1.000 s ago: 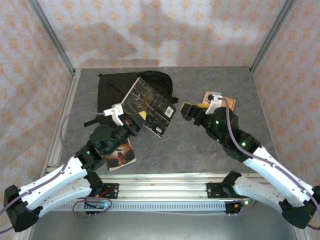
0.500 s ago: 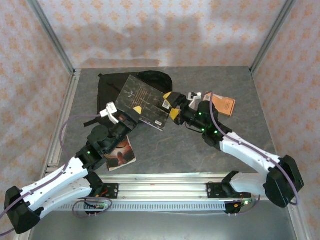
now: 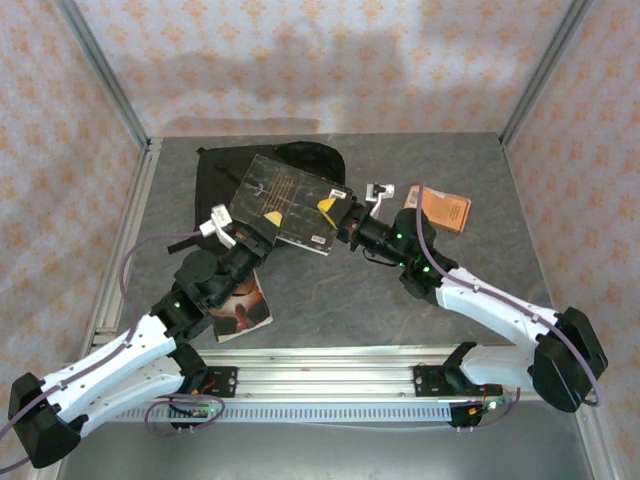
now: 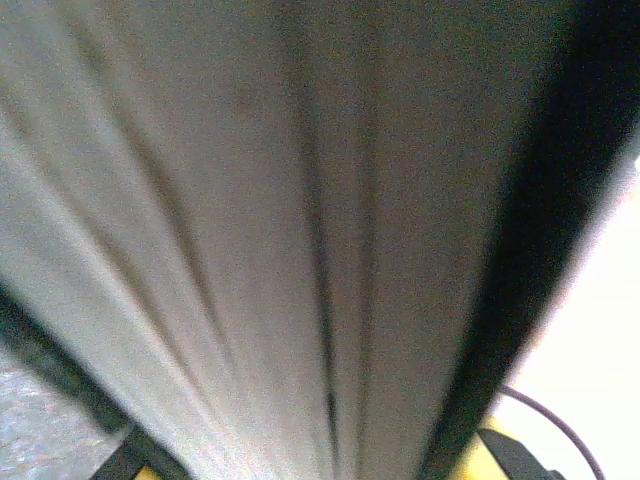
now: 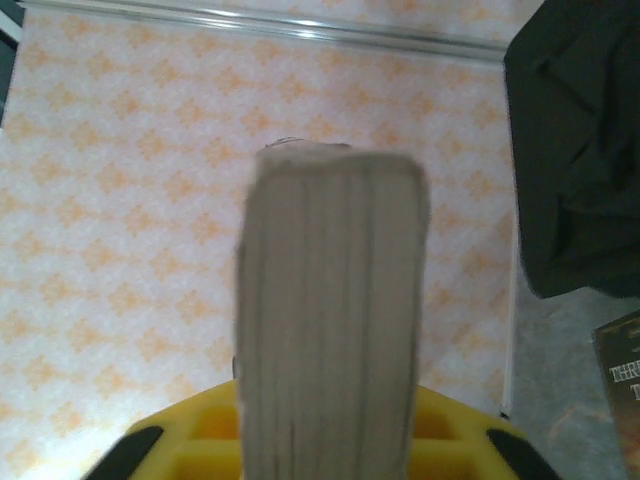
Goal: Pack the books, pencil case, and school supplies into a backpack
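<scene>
The left gripper (image 3: 262,236) and right gripper (image 3: 334,212) both clamp the black-grey book (image 3: 283,192) over the backpack (image 3: 215,185) by the table's (image 3: 400,305) far edge; open the left gripper so the right one holds it alone

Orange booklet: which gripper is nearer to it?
Right. The right gripper clamps the black-grey book at its edge nearest the orange booklet; the left gripper holds the book's front edge, farther away.
</scene>
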Controlling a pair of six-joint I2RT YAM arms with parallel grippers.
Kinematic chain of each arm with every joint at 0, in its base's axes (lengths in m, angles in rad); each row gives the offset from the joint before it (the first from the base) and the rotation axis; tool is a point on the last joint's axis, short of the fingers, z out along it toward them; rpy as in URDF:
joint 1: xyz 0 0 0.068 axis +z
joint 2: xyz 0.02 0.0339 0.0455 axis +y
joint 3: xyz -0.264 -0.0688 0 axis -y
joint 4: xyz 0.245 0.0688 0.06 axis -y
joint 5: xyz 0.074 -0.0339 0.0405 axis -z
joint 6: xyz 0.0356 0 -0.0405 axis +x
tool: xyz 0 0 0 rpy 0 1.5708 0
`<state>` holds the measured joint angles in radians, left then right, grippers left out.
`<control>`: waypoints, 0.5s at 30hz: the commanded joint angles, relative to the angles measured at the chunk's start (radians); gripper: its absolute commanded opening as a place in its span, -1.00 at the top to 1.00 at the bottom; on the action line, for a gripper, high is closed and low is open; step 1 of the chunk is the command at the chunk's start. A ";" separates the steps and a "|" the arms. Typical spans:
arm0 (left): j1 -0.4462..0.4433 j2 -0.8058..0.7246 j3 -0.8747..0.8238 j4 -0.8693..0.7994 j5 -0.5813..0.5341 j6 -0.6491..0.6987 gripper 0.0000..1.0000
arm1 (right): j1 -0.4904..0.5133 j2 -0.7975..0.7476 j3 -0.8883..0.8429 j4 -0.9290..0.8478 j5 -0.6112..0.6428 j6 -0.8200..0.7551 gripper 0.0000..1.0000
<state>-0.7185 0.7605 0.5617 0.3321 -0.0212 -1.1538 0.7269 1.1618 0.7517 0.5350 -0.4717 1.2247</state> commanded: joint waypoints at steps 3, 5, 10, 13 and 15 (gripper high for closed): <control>0.024 0.029 0.135 -0.270 -0.005 0.155 0.13 | -0.006 -0.132 0.065 -0.344 0.206 -0.209 1.00; 0.028 0.046 0.198 -0.410 -0.038 0.228 -0.23 | -0.017 -0.178 0.068 -0.467 0.291 -0.260 1.00; 0.064 0.245 0.458 -0.766 -0.065 0.421 -0.44 | -0.045 -0.288 0.071 -0.757 0.562 -0.382 1.00; 0.077 0.452 0.671 -0.969 -0.074 0.510 -0.48 | -0.052 -0.335 0.058 -0.808 0.643 -0.455 1.00; 0.078 0.580 0.795 -1.040 -0.072 0.576 -0.54 | -0.055 -0.354 0.064 -0.847 0.696 -0.503 1.00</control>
<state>-0.6460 1.2018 1.2385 -0.4393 -0.0631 -0.7452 0.6746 0.8585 0.7937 -0.2409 0.0563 0.8471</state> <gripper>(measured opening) 0.761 0.163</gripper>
